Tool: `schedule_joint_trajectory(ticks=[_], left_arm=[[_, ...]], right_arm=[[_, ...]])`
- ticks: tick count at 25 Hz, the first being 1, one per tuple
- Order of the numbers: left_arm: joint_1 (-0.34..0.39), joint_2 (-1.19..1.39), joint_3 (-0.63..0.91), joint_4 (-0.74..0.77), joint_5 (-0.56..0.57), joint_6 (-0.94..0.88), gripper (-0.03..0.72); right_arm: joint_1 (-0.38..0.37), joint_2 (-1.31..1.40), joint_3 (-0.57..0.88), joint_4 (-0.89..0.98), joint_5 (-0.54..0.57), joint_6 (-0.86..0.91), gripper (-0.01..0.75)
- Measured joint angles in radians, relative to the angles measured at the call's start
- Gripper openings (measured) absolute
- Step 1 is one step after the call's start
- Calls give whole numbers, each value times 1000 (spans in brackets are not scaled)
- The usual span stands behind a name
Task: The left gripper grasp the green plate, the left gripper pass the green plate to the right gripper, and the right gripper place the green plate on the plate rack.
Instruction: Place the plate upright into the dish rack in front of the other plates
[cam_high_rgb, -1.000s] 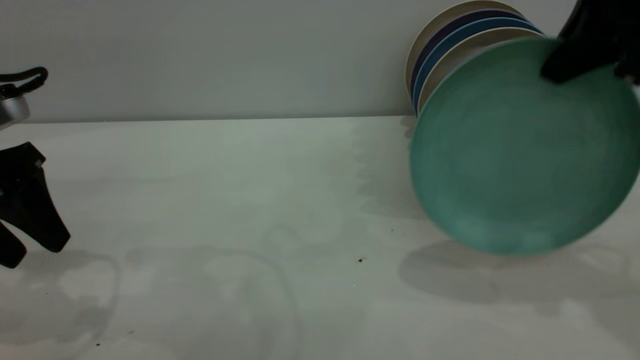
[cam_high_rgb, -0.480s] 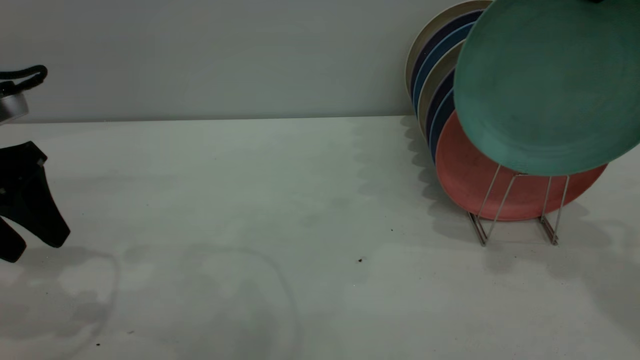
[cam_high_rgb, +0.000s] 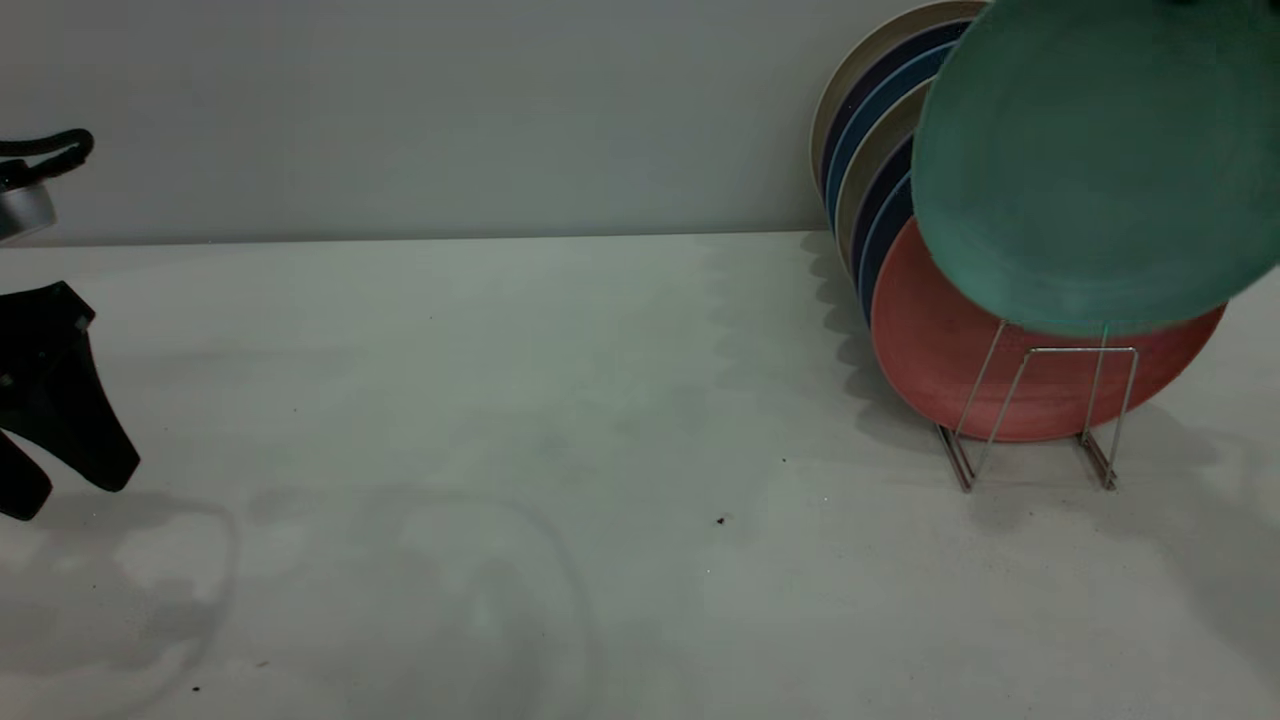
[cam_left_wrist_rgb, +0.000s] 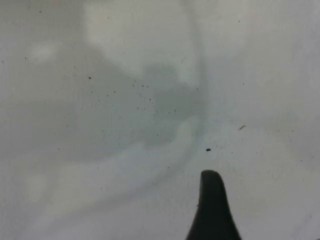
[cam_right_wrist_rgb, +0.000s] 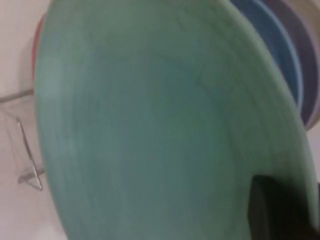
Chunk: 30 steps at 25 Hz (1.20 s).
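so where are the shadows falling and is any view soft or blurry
Exterior view: dim, even light; soft shadows on the table to the left of the stacked plates and under the plate rack; the green plate is cut off by the frame. Left wrist view: faint mottled shadows beyond one finger. Right wrist view: the plate fills it, soft and smeared.

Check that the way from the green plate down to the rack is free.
Nothing visible blocks it. The green plate hangs above the plate rack's empty front loops; the salmon plate fills the slot just behind.
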Motion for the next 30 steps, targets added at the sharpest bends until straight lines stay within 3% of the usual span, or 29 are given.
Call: schedule_joint_trajectory(ticks=[16,19,25,30], left_arm=[[0,0,0,0,-4,-8,566],[0,0,0,0,-9,-16,566],[0,0,0,0,-16,-22,566],[0,0,0,0,-24,-32,566]], right_arm=[[0,69,0,0,-4,-2,53],[0,77,0,2,20,-2,97],[0,105,0,38,109,-1,256],[0,120,0,124,168,1,325]])
